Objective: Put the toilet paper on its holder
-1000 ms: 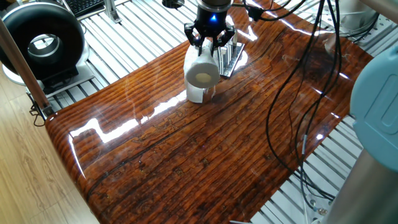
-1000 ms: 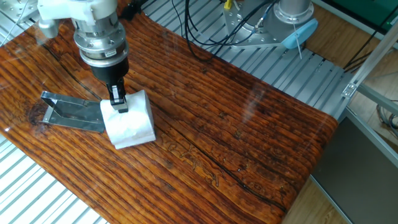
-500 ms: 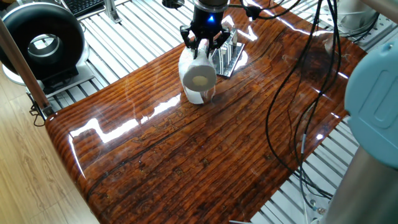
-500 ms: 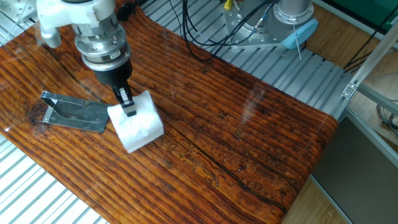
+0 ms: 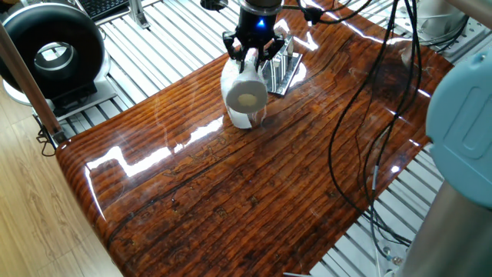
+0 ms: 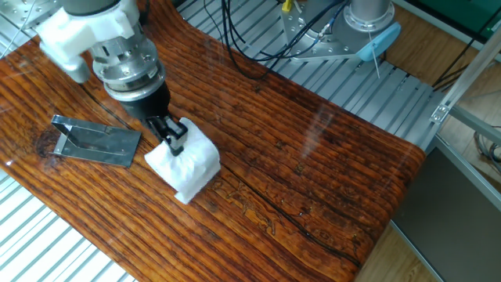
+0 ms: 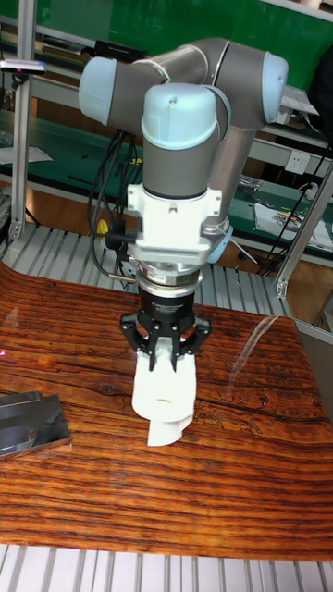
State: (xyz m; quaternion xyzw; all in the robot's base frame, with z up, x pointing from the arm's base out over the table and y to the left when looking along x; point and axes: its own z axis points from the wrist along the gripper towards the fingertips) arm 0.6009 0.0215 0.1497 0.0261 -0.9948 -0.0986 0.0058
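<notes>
The toilet paper (image 5: 244, 92) is a white roll with its hollow core facing the camera in one fixed view, and a loose sheet hangs under it, clear of the wood. My gripper (image 5: 250, 58) is shut on its top from above. In the other fixed view the roll (image 6: 192, 166) hangs tilted under the gripper (image 6: 172, 139), just right of the holder (image 6: 98, 141), a shiny silver plate lying on the table. The tall fixed view has the roll (image 7: 165, 393) below the gripper (image 7: 166, 356) and the holder (image 7: 32, 424) at the left edge.
A big black ring-shaped device (image 5: 52, 52) stands off the table at the back left. Black cables (image 5: 369, 92) drape over the right side of the wooden tabletop (image 5: 231, 192). Slatted aluminium framing (image 6: 368, 86) surrounds the table.
The gripper has carried the roll sideways away from the holder, opening a small gap between them. The roll now hangs more tilted.
</notes>
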